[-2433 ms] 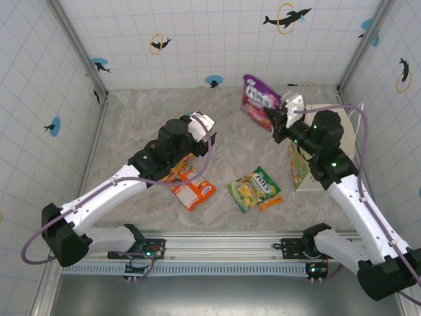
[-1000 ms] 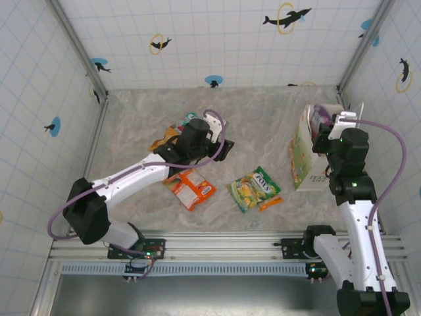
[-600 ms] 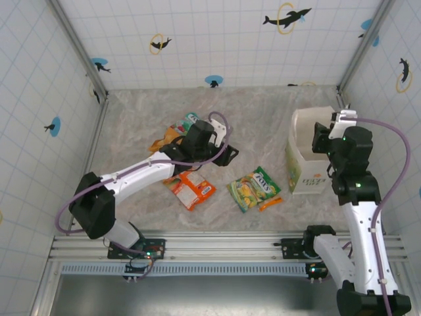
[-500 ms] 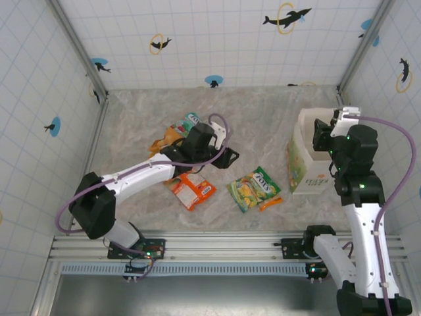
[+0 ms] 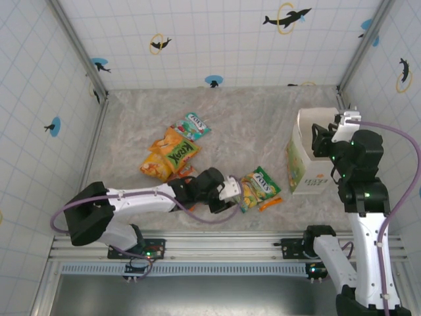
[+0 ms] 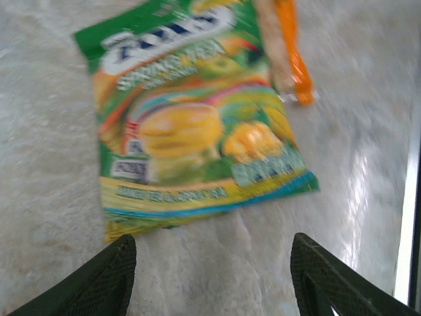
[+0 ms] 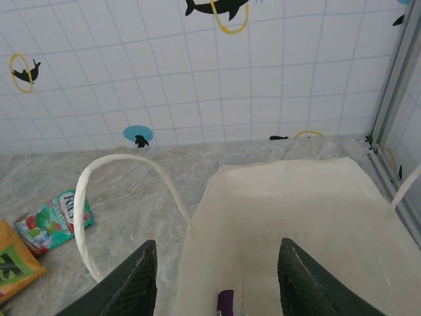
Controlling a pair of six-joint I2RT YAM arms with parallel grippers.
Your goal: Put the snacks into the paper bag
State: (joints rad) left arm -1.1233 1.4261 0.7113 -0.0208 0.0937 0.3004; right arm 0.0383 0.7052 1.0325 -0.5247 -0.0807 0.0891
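Observation:
The paper bag stands open at the right; its cream inside holds a purple snack packet at the bottom. My right gripper hangs open over the bag's mouth, astride its left wall and holding nothing. A green-yellow snack packet lies flat at the front with a thin orange packet beside it. My left gripper is open, low over the table just short of the green packet's near edge. Orange packets and a teal packet lie to the left.
The bag's white loop handle arches out to its left. My left arm lies low along the table front, over an orange-red packet. Tiled walls close in the table; the front rail runs below.
My right gripper carried the purple packet over the bag and let it go; it now lies inside. My left arm swung from the orange packets down to the green packet at the front.

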